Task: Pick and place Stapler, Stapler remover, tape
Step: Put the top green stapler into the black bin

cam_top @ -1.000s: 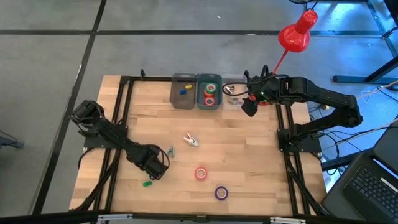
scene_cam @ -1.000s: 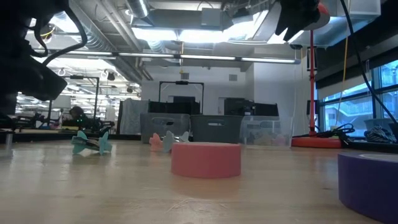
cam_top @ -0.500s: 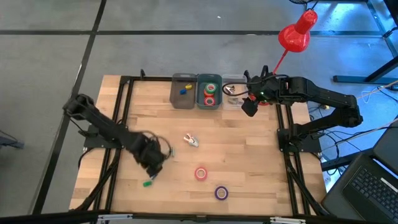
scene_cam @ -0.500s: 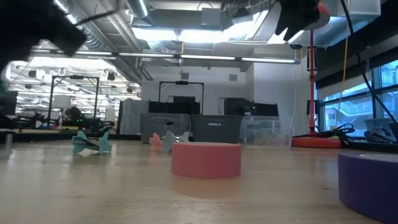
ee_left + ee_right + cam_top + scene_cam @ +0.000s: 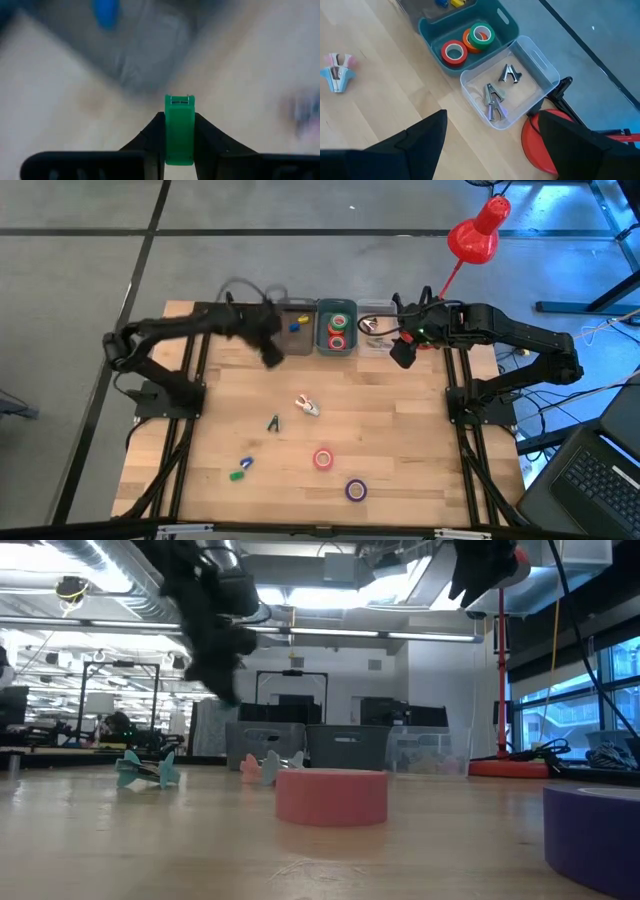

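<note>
While the left arm's motion smears it in the high view, the left gripper (image 5: 268, 348) sits over the far side of the table (image 5: 400, 440), just left of the grey bin (image 5: 293, 328). Its wrist view is the clear one: the fingers (image 5: 150, 137) are pinched onto a small green stapler (image 5: 179, 130), though everything behind it is a blur, so I can't say what's underneath beyond what's probably that grey bin with a blue blob.

The right gripper (image 5: 400, 352) hangs at the far right by the clear bin (image 5: 507, 82); its fingers (image 5: 420, 137) look spread wide with nothing in them.

Bins, left to right along the far edge:
- grey bin: small blue and yellow pieces, hard to make out
- teal bin (image 5: 465, 35): red tape (image 5: 454, 52), orange tape (image 5: 468, 39), green tape (image 5: 481, 34)
- clear bin: a few metal staple removers (image 5: 493, 100)

Loose on the table: a pink tape (image 5: 323, 458) and purple tape (image 5: 356, 490) near the front, a pale staple remover (image 5: 308, 406) mid-table, a teal one (image 5: 273, 423) beside it, plus a blue stapler (image 5: 246, 463) and another green one (image 5: 236, 475) at the near left. The purple roll is cut off in the low view.
</note>
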Tool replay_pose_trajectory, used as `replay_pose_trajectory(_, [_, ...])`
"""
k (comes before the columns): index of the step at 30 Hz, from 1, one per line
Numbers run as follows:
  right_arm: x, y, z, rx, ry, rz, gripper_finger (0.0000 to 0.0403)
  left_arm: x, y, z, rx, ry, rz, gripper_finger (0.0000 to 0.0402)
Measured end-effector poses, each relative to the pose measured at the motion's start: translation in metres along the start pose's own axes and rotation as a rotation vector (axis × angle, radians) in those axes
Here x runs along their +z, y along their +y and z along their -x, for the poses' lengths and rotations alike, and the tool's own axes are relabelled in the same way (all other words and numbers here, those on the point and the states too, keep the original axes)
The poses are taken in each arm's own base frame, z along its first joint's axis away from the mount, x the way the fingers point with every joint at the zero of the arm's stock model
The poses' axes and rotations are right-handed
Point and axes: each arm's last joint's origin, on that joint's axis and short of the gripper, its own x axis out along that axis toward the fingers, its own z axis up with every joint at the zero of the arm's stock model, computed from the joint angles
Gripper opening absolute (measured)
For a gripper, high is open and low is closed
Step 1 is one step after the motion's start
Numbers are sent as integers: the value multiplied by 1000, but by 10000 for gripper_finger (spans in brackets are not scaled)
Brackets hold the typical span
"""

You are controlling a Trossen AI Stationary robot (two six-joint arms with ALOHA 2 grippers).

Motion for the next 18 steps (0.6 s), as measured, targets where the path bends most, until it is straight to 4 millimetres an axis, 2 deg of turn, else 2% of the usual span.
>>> replay_pose_trajectory(4, [0,-1,0,-4,4,-3,314,41,33,-5,-91,-157,34,53])
replay_pose_trajectory(6, [1,-3,-1,-10,5,-11,314,57,41,-11,-128,-180,23,53])
replay_pose_trajectory(9, [1,-6,-3,-21,8,-19,314,75,42,-30,-154,-146,-33,53])
replay_pose_trajectory(13, [3,-11,-4,-34,13,-18,314,87,39,-60,-170,-57,-56,53])
replay_pose_trajectory(18, [2,-14,-6,-46,26,-23,314,83,36,-96,-146,45,-66,53])
